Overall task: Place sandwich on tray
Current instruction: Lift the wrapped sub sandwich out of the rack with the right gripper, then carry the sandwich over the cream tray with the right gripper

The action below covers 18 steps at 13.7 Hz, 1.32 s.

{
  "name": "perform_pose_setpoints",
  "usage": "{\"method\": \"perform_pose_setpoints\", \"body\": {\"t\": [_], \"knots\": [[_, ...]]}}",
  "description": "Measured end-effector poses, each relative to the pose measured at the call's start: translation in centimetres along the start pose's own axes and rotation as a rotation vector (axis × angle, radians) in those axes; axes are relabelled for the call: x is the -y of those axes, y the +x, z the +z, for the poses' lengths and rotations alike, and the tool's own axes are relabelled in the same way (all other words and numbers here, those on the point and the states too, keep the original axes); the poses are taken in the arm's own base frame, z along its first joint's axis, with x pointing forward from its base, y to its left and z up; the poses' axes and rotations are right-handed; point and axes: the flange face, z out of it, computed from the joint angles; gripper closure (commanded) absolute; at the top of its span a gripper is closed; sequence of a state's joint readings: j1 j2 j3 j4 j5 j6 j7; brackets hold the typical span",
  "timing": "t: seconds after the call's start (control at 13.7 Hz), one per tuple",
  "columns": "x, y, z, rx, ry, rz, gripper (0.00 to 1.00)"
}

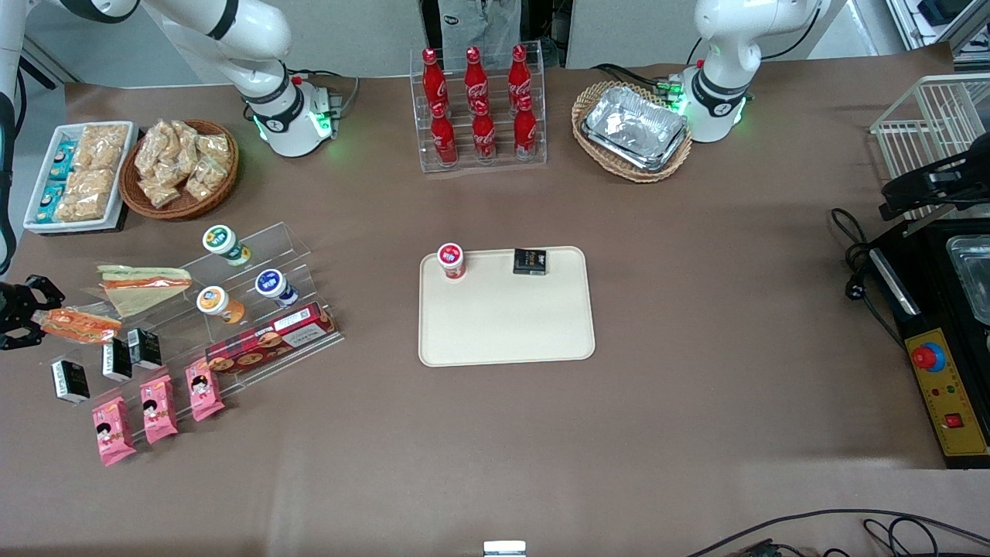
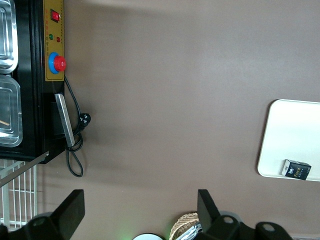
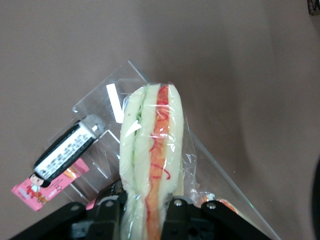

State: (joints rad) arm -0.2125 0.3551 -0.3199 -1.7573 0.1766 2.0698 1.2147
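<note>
The pincer [image 1: 31, 313] holds the sandwich [image 1: 77, 325] above the counter [image 1: 696, 325] at the working arm's end, beside the clear tiered stand [image 1: 255, 309]. Well apart, mid-counter, lies the tray [image 1: 506, 325], carrying a cup [image 1: 450, 261] and a small box [image 1: 530, 261].

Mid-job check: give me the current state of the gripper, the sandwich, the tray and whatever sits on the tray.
gripper: shut on the sandwich, at the working arm's end of the table.
sandwich: wrapped, held between the fingers, not yet on the tray.
tray: flat on the table, mostly bare.
red-capped cup: upright on the tray's corner.
small black box: resting on the tray by its rim.
</note>
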Motion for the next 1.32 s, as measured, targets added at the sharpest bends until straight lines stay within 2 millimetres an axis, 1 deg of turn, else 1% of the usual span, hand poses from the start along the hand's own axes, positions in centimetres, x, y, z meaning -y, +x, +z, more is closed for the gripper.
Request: {"method": "perform_pose_setpoints", "body": {"t": [0.15, 0.37, 0.51, 0.66, 0.73, 0.88, 1.1, 1.32], "knots": [[0.1, -0.3, -1.3, 0.000, 0.020, -0.025, 0.83], [0.0, -1.3, -4.6, 0.010, 0.049, -0.075, 0.83], [-0.2, -2.8, -7.3, 0.019, 0.065, -0.114, 0.83], [-0.4, -4.9, -9.9, 0.032, 0.073, -0.151, 0.83], [-0.4, -6.2, -11.1, 0.040, 0.071, -0.173, 0.83], [-0.6, -9.6, -13.2, 0.057, 0.053, -0.217, 0.83], [-0.8, -15.9, -15.6, 0.073, 0.024, -0.211, 0.83], [-1.7, -22.4, -17.2, 0.081, 0.001, -0.180, 0.83]]}}
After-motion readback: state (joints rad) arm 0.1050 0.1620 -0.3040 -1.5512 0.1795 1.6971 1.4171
